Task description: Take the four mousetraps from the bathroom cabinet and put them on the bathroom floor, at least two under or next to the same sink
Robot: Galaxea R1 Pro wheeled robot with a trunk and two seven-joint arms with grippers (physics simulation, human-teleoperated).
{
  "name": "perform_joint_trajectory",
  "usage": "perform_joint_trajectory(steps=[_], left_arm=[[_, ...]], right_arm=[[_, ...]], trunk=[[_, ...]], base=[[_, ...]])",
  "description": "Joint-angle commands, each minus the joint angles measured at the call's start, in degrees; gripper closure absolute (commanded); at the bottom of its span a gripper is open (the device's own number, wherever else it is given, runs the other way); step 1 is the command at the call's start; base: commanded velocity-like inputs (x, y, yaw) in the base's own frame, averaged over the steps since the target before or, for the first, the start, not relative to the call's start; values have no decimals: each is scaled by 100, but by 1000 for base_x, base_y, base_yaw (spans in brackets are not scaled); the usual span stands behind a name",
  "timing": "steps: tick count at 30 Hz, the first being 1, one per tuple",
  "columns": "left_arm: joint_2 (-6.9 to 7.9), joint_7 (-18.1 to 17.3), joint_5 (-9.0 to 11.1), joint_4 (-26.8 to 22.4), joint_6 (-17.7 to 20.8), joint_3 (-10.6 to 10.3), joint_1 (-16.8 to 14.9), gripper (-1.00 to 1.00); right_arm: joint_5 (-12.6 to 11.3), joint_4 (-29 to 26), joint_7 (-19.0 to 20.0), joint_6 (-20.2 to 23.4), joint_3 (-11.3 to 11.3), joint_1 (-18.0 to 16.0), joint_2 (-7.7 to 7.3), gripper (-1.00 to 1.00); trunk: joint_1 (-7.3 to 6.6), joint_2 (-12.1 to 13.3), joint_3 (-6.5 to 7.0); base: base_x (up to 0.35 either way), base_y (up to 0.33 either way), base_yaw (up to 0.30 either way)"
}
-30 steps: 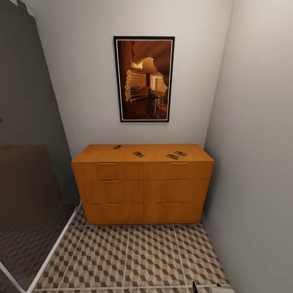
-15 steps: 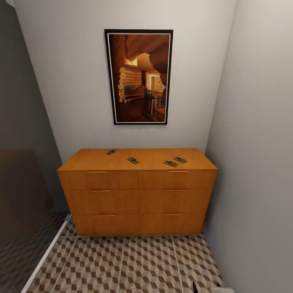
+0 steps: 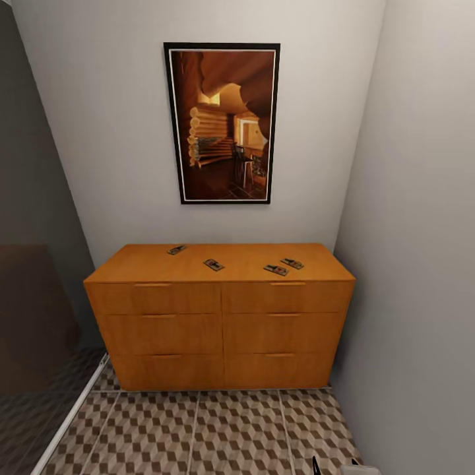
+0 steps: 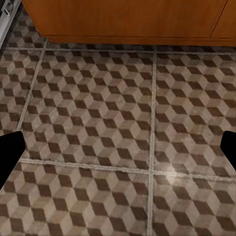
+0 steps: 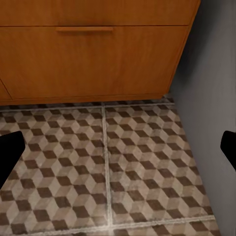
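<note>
The orange-brown cabinet stands against the far wall in the head view. Four mousetraps lie on its flat top: one at the back left, one near the middle, and two close together at the right. The cube-patterned bathroom floor spreads in front of it. My left gripper hangs open over the floor tiles, short of the cabinet's base. My right gripper is open too, above the floor before the bottom right drawer.
A framed painting hangs above the cabinet. A grey wall runs close along the right, and a dark glass partition with a white floor rail closes the left. The passage to the cabinet is narrow.
The whole head view has shifted: the camera has come closer to the cabinet, which now looks larger and lower in the picture. The mousetraps lie where they were.
</note>
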Motion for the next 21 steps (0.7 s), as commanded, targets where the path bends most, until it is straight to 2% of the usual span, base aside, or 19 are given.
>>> perform_joint_trajectory(steps=[1, 21], left_arm=[[-2, 10, 2, 3, -18, 3, -4, -100], [-2, 10, 4, 11, -18, 2, -3, -100]], right_arm=[[4, 3, -24, -14, 5, -3, 2, -100], [4, 9, -24, -12, 5, -3, 3, -100]], trunk=[[0, -3, -6], [0, -3, -6]], base=[[12, -3, 0], [1, 0, 0]])
